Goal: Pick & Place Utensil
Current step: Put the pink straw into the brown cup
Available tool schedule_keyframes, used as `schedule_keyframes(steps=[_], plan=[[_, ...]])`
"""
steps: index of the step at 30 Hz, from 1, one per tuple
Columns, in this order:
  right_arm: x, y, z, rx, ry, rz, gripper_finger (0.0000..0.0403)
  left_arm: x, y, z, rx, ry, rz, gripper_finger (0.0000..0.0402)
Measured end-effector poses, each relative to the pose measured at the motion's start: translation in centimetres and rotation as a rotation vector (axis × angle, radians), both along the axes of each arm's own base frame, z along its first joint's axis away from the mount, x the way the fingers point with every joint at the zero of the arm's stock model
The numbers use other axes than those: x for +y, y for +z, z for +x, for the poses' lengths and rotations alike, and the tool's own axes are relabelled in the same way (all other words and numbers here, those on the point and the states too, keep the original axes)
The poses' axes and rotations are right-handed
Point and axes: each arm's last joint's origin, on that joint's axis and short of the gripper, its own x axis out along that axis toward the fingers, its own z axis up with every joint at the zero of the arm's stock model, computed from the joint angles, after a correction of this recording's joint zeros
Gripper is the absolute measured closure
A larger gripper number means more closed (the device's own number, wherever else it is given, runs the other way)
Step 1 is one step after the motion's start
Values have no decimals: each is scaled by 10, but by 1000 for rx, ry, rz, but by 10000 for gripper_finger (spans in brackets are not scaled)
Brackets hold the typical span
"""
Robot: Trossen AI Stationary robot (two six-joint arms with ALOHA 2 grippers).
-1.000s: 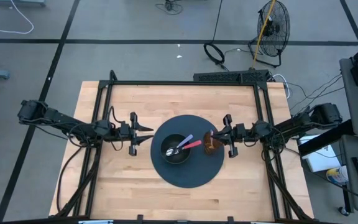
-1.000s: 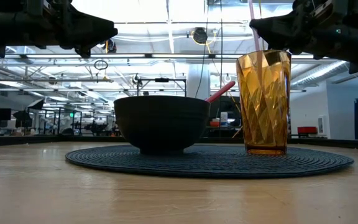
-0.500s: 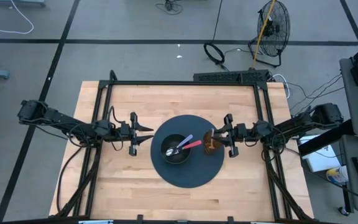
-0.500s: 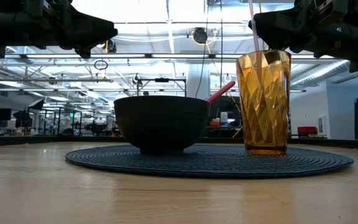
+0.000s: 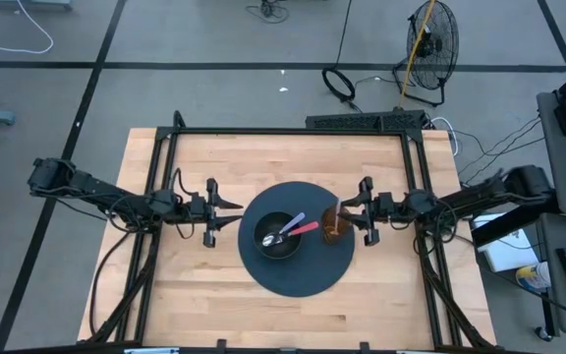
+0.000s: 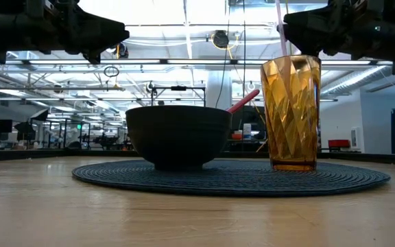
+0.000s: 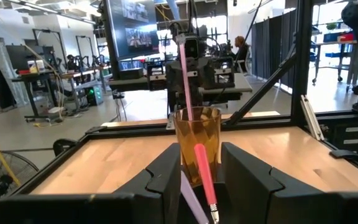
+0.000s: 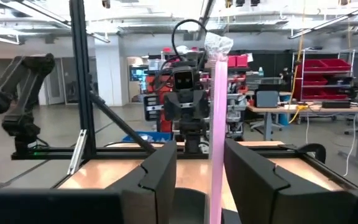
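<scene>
Butcher-block planks make up the counter (image 5: pixel 204 285), and a round dark woven mat (image 5: pixel 298 278) lies at its middle. The task's thing appears to be the pale pink utensil (image 8: pixel 217 118), a long thin plastic stick with a crinkled top, standing nearly upright in the amber tumbler (image 6: pixel 291 113) on the mat's right part. I judge it very light, a little flexible and smooth, so it could slide or swing if pinched loosely; the best hold looks to be the upper stretch above the tumbler's rim, where nothing crowds it. The tumbler itself is tall, narrow and faceted, likely easy to tip if the stick is dragged sideways.

Right gripper (image 5: pixel 354 208) hangs just above and beside the tumbler, level with the stick's upper part. In its wrist view the stick rises in the gap between the two dark fingers (image 8: pixel 159 171), which stand apart with daylight only on the left side of it, so they are released though the right one is right up against it.

Next to the tumbler sits a dark bowl (image 6: pixel 177 136) holding a red-handled utensil (image 5: pixel 306 228) and a lavender one (image 5: pixel 292 225). Left gripper (image 5: pixel 226 214) waits above the counter beside the mat's left edge, its fingers spread and empty.
</scene>
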Motion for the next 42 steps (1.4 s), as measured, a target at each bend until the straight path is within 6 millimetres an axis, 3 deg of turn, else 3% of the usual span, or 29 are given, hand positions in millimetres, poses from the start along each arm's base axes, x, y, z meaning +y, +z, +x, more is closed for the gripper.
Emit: schedule_keyframes(steps=[8,28,42], plan=[[-4,0,-5,50,-117,43,273,0,-1,0,13,0,2,279],[-5,-5,-6,116,-171,16,272,0,-1,0,14,-1,-3,279],[-7,4,-27,147,-171,7,272,0,-3,0,27,-3,-10,279]])
